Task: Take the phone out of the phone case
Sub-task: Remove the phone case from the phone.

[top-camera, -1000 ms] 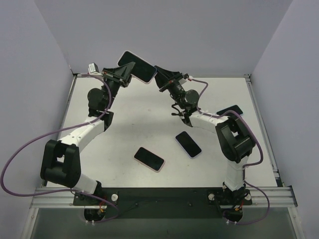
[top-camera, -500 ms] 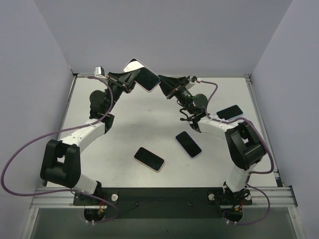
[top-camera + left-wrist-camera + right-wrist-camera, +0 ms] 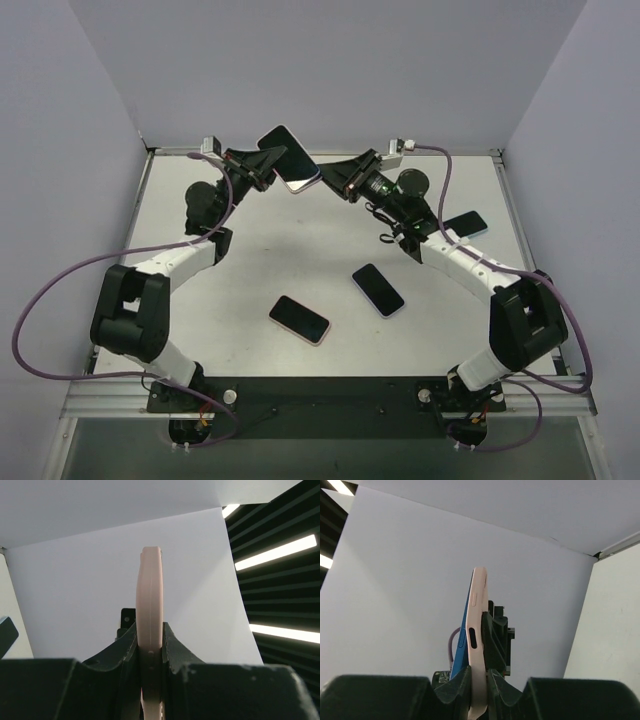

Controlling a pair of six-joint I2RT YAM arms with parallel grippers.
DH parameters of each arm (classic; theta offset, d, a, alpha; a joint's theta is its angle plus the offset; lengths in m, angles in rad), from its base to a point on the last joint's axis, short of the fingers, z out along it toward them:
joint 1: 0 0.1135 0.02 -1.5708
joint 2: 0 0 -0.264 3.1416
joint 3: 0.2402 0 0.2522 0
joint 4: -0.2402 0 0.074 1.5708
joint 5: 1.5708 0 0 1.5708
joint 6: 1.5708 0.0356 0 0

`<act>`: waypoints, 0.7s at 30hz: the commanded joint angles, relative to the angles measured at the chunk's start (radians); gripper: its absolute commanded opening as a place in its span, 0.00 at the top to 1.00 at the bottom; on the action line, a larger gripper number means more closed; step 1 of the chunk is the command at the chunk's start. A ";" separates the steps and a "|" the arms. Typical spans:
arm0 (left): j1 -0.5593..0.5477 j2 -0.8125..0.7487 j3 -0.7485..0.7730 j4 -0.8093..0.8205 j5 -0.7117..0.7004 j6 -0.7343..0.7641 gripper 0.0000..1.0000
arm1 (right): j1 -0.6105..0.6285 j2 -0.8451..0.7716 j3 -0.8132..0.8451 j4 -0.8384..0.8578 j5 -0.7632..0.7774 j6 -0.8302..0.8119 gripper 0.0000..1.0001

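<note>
A phone case [image 3: 150,595], pale pink, is held in the air over the table's far edge between both grippers. My left gripper [image 3: 265,166] is shut on it from the left, and the left wrist view shows it edge-on between the jaws. My right gripper [image 3: 479,672] is shut on the case's [image 3: 480,610] rim from the right. The blue phone [image 3: 462,647] stands a little away from the case on one side. From above, the phone's dark screen [image 3: 292,160] faces up, tilted.
Three other phones lie on the white table [image 3: 250,260]: a pink-cased one [image 3: 299,319] at the near middle, one [image 3: 378,289] to its right, and one [image 3: 466,224] near the right edge. Grey walls enclose the back and both sides.
The held phone has shifted slightly right and down and tilted. The right arm has stretched out, its elbow swinging to the right. Both grips have stayed closed.
</note>
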State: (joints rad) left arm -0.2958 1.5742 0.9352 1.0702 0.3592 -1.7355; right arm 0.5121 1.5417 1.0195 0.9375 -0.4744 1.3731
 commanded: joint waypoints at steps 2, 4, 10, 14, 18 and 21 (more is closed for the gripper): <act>-0.057 -0.005 0.145 0.356 0.136 -0.075 1.00 | 0.074 0.069 0.025 -0.361 -0.306 -0.200 0.82; -0.063 0.001 0.154 0.353 0.170 -0.070 1.00 | 0.071 0.078 0.051 -0.364 -0.316 -0.194 0.82; -0.080 0.001 0.108 0.356 0.228 -0.064 1.00 | 0.049 0.152 0.106 -0.301 -0.345 -0.122 0.82; -0.098 0.017 0.076 0.404 0.287 -0.075 1.00 | 0.023 0.187 0.125 -0.218 -0.348 -0.069 0.82; -0.118 0.038 0.074 0.424 0.372 -0.084 1.00 | -0.006 0.218 0.145 -0.171 -0.346 -0.031 0.82; -0.123 0.055 0.076 0.412 0.434 -0.082 1.00 | -0.029 0.215 0.145 -0.160 -0.346 -0.031 1.00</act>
State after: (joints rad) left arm -0.2897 1.6653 0.9611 1.0809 0.4759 -1.7477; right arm 0.4679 1.6928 1.1503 0.8455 -0.8497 1.3075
